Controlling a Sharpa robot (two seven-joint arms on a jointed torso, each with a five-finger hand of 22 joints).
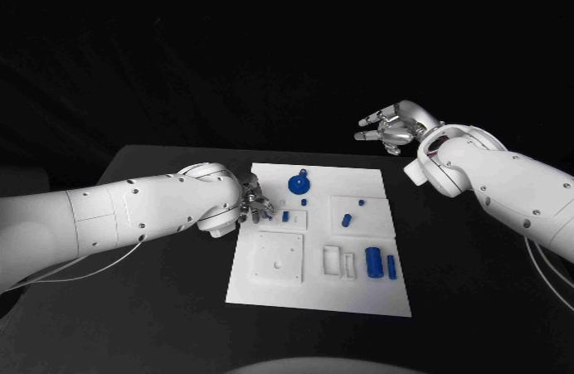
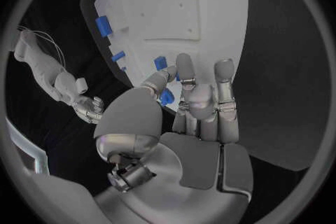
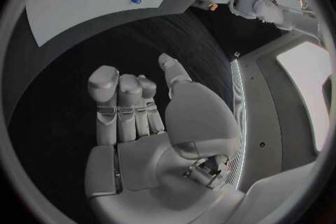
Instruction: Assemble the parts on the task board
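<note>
Black table [image 1: 156,308] carries the white task board [image 1: 278,295]. Left hand [image 1: 254,206] is held over its edge, fingers closed, perhaps on a small part; right hand [image 1: 392,126] is raised beyond the board, spread, empty.

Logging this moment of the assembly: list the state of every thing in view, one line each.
Board: flat on the table, parts lying on it.
Round part: lying at the board's far end, untouched.
Cylinder: lying on the board, untouched.
Left hand: over the board's left edge, fingers at a small part; grip unclear.
Right hand: raised beyond the board, fingers apart, holding nothing.
</note>
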